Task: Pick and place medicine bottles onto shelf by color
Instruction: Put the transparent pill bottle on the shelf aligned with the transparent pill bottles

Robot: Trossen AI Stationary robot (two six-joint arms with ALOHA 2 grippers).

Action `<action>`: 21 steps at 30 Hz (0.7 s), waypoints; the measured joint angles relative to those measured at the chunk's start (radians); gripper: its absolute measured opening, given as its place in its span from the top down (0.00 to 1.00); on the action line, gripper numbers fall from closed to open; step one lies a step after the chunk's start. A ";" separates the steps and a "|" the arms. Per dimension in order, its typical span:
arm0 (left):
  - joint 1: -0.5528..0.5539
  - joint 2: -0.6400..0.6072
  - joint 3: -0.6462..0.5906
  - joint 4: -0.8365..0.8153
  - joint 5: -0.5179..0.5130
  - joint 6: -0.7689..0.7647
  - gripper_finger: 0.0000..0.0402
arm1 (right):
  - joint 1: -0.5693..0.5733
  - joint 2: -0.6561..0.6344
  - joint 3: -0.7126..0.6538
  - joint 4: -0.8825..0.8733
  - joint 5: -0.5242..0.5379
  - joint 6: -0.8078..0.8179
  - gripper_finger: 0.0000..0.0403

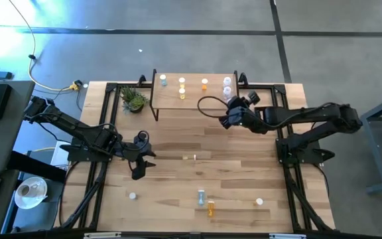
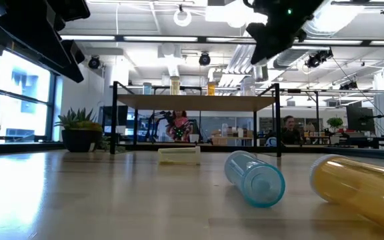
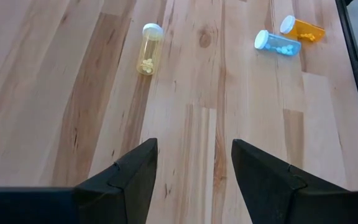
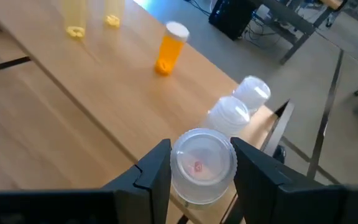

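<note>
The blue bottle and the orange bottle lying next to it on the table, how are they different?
The blue bottle has a pale blue body; the orange bottle has an orange one. In the left wrist view, white pills show inside the blue bottle, while orange bits show inside the orange bottle. In the high view, the blue bottle lies nearer the shelf than the orange bottle.

Both have white caps, and both lie on their sides on the table.

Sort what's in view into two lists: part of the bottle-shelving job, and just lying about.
Job:
- shelf
- clear bottle held in the right tool, over the shelf
- yellow bottle lying on the table
- blue bottle
- orange bottle
- left tool, open, empty

Lying about:
- potted plant
- loose white caps
</note>
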 joint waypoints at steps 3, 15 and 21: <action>0.000 0.000 0.000 0.003 0.000 -0.001 0.51 | -0.037 -0.002 -0.051 0.059 -0.034 0.010 0.68; 0.000 0.000 0.000 0.004 0.000 0.000 0.51 | -0.144 -0.003 -0.113 0.217 -0.185 0.029 0.68; 0.000 0.000 0.000 0.003 0.000 0.000 0.51 | -0.164 -0.003 -0.113 0.221 -0.223 0.065 0.67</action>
